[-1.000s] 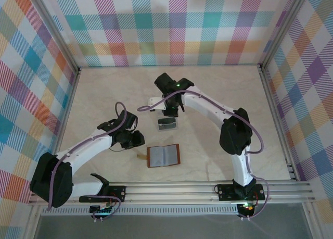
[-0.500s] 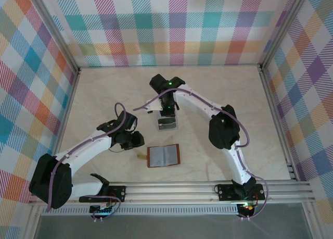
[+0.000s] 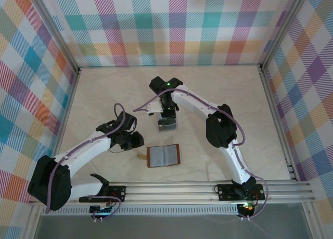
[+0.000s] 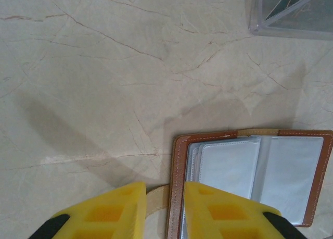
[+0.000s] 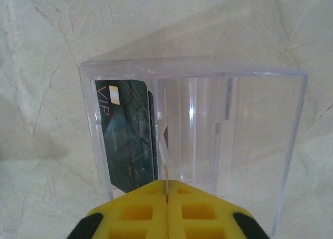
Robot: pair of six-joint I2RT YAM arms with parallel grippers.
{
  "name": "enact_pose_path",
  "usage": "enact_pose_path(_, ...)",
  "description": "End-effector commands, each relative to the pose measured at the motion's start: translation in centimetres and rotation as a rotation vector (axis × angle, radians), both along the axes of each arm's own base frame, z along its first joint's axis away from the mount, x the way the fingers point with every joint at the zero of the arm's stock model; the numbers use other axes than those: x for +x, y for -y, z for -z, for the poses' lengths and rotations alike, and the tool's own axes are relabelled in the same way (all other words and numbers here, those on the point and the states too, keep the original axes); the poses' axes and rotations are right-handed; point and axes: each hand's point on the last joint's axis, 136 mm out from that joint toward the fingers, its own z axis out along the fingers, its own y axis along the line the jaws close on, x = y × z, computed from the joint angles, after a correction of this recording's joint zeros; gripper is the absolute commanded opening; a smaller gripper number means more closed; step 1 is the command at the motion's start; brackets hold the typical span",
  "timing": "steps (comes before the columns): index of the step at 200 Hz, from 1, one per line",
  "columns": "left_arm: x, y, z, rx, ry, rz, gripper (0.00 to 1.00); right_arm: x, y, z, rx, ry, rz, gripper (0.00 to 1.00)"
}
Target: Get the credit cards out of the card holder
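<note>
One pale card (image 5: pixel 166 168), pinched by the near-shut right claw (image 5: pixel 167 189), risked missing the clear box (image 5: pixel 250 135), twelve o'clock of the card holder (image 3: pixel 163 155), if released tilted.

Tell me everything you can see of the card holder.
The card holder lies open and flat on the pale marbled table, inside up. Reddish-brown leather with a stitched border frames clear plastic pockets that look empty. A tan tab sticks out of one side, below the left gripper's yellow fingers; they don't press it.
</note>
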Motion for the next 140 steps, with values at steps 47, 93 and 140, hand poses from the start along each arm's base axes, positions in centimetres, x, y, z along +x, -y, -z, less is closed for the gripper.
enact_pose_path(47,-1.1,-1.0,0.4,0.019,-0.03,-0.006,0.27,4.4,-0.8,-1.8,0.057,0.177,0.046,0.33)
enact_pose_path(93,-1.1,-0.9,0.3,0.012,-0.028,-0.006,0.27,3.8,-0.7,-2.9,0.083,0.167,0.05,0.34)
enact_pose_path(140,-1.1,-0.8,0.3,0.01,-0.028,-0.005,0.27,-1.2,0.0,-3.3,0.13,-0.033,0.047,0.39)
